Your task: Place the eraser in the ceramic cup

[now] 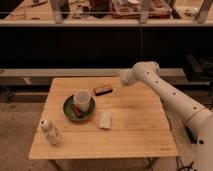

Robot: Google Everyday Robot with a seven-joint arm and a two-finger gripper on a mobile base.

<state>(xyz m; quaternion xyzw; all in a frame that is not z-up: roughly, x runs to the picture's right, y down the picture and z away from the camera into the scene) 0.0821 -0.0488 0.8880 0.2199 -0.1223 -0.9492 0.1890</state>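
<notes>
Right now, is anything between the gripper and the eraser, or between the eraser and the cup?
Nothing visible. The gripper hangs just right of the eraser. The ceramic cup stands on the green plate left of the eraser; only the plate's rim lies between.

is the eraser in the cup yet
No, the eraser lies on the table just behind the ceramic cup, with the gripper hovering close beside it.
</notes>
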